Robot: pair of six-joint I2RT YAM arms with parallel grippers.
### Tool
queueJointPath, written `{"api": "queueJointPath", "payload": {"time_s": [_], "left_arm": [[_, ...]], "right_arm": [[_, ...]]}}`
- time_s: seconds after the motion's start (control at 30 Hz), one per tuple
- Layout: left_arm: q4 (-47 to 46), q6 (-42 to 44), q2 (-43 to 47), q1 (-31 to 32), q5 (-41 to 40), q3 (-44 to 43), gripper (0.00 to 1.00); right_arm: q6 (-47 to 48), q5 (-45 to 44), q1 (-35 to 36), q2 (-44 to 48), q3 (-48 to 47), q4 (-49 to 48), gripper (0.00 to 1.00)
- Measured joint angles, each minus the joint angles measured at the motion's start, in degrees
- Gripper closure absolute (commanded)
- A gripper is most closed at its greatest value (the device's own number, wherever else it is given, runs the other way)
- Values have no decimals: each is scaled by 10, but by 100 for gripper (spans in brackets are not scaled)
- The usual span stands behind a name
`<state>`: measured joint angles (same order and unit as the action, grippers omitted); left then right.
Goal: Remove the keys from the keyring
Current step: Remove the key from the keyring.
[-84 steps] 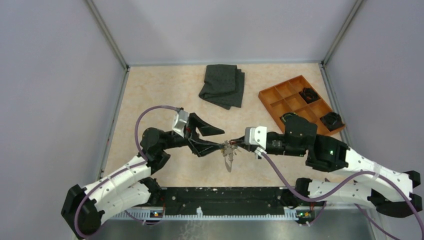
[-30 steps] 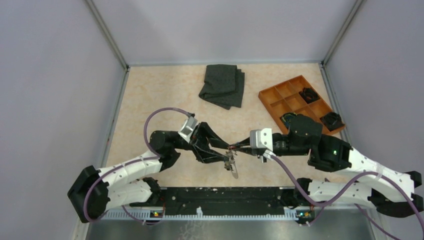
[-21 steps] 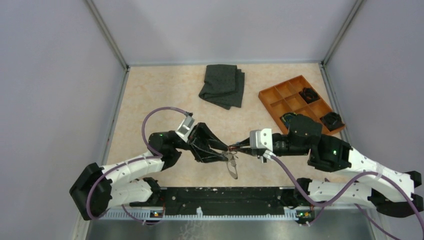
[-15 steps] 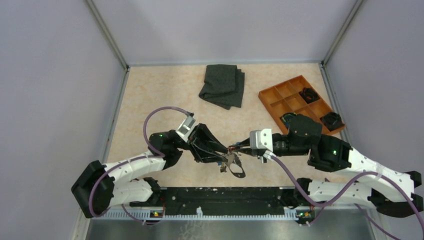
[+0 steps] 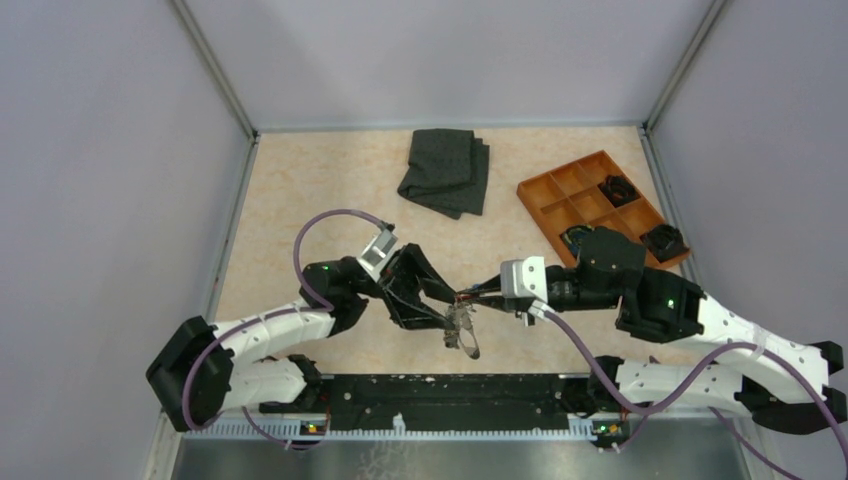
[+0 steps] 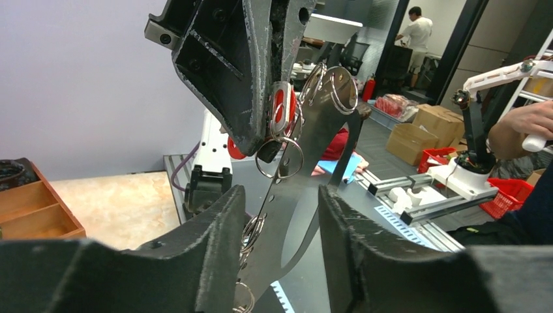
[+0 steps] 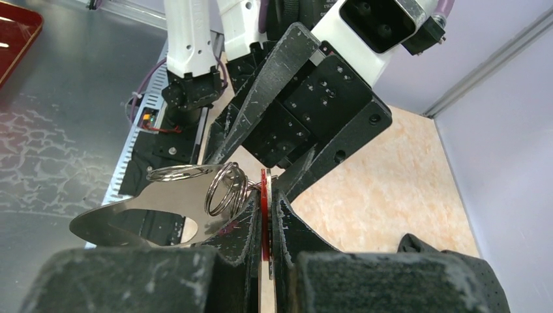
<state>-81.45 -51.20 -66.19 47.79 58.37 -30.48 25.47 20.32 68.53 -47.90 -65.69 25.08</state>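
The left claw (image 6: 280, 193) has nipped inward and widened again within the last second. Its fingers now stand apart, straddling the pale grey flat metal keyring band (image 6: 306, 189) without clamping it. During that nip the band swung out toward the right arm. Now it hangs nearly straight down again, in mid-air above the beige marbled bench (image 5: 300, 200), near the front edge and between the two arms.

The right claw (image 7: 265, 225) has not altered. Its fingers stay pressed together on the flat red plastic head of a small metal red-headed key (image 6: 282, 107), and that grip carries the whole bunch. The coiled steel split rings (image 7: 227, 189) sit just beside that key at the band's top, and a thinner wire ring (image 6: 280, 156) dangles below the key's head.

Nothing has come off: no key lies on the bench in the overhead view, and the red-headed key looks joined to the rings. I read the nip as a testing pinch that did not take. The left claw probably needs a firm hold on the band or a ring before the key can be worked free.
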Motion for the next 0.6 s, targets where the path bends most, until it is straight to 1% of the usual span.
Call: {"api": "queueJointPath", "payload": {"time_s": [0.13,0.4,0.6], "left_arm": [[0,-1,-4,0,8,-11,46],[0,-11,-12,0,23,-21,55],[-21,-43,-35,0,25,-21,70]], "right_arm": [[0,2,0,0,0,-1,100],[1,-7,0,0,0,-1,100],[5,-10,2,0,0,-1,100]]}}
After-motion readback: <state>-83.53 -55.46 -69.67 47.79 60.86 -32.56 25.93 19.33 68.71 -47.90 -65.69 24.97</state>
